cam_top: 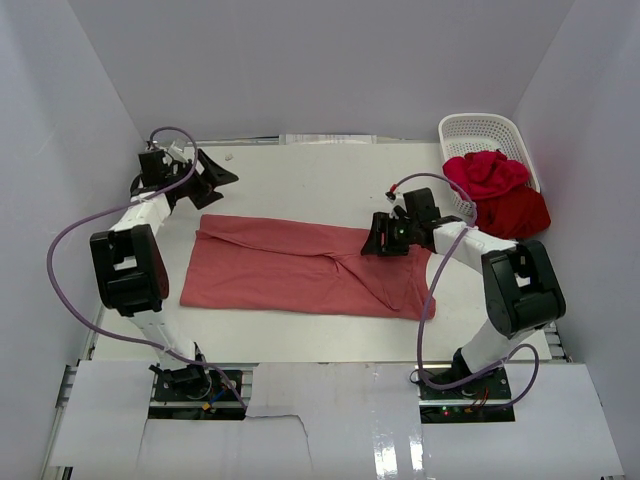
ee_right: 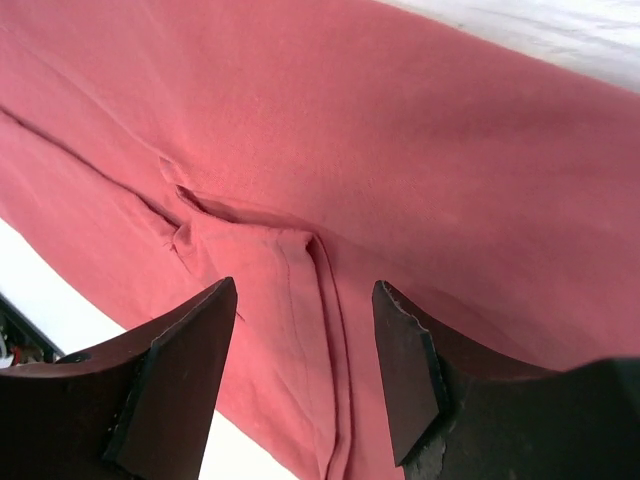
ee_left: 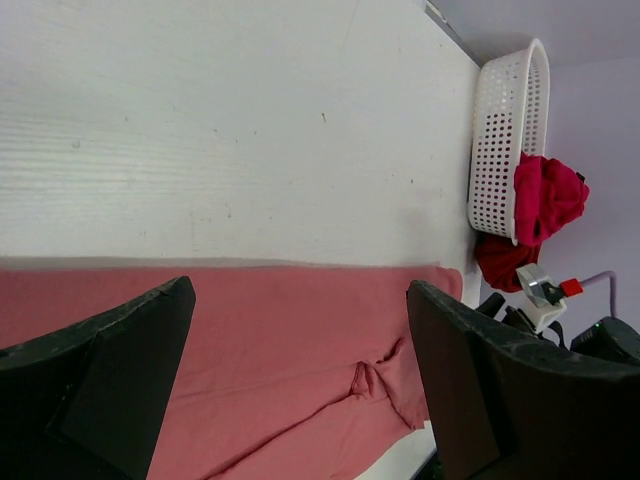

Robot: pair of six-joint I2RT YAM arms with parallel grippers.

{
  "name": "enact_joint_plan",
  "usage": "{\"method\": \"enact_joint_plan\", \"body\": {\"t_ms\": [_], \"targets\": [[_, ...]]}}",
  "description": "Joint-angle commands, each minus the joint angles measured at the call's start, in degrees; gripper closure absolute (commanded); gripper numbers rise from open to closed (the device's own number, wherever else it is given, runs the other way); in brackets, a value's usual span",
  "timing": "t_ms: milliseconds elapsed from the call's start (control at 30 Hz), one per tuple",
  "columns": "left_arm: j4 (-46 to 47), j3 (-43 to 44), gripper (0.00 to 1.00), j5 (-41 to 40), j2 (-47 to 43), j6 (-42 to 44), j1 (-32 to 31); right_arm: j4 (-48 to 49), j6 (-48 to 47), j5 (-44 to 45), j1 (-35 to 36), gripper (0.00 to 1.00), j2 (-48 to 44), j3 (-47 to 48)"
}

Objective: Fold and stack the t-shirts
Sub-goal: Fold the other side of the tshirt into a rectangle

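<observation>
Upper left, the left gripper [cam_top: 222,180] hangs spread wide and empty, just off the salmon t-shirt [cam_top: 280,270] lying flat mid-frame. The right gripper [cam_top: 383,240] hovers half-spread and empty over its bunched sleeve fold [ee_right: 250,250]. A pinch there might snag 1 layer and drag the fold crooked. Upper right, the crimson shirt [cam_top: 487,172] and dark red shirt [cam_top: 518,213] spill from the basket [cam_top: 480,130].

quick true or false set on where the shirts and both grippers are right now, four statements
1. The salmon shirt lies flat on the table. True.
2. The left gripper grips that shirt. False: it is open and empty, clear of the shirt.
3. The white basket is empty. False: the crimson shirt drapes over its near end.
4. The right gripper is open above the salmon shirt. True.
</observation>
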Motion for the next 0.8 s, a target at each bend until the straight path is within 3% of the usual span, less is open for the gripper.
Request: {"method": "enact_joint_plan", "body": {"t_ms": [0, 267, 467, 500, 567, 767], "targets": [[-0.72, 1.57, 0.02, 3.88, 1.83, 0.89, -0.52, 5.10, -0.77, -5.46, -0.19, 0.37, 3.28, 2.05], [-2.30, 1.65, 0.02, 4.93, 4.73, 2.56, -1.40, 12.13, 1.78, -10.82, -0.19, 0.40, 8.12, 0.82], [-2.74, 1.65, 0.02, 4.32, 5.08, 2.73, -1.67, 12.76, 2.57, -11.62, -0.10, 0.69, 5.84, -1.47], [-2.83, 1.74, 0.02, 4.32, 5.09, 2.73, -1.75, 12.58, 2.57, -11.53, -0.19, 0.80, 4.97, -1.64], [-2.83, 1.83, 0.02, 4.06, 5.17, 2.73, -2.10, 12.05, 2.66, -11.70, -0.19, 0.90, 4.00, -2.08], [-3.18, 1.92, 0.02, 3.97, 5.44, 2.82, -2.55, 11.70, 4.24, -14.16, -0.10, 0.92, 1.10, -3.92]]}}
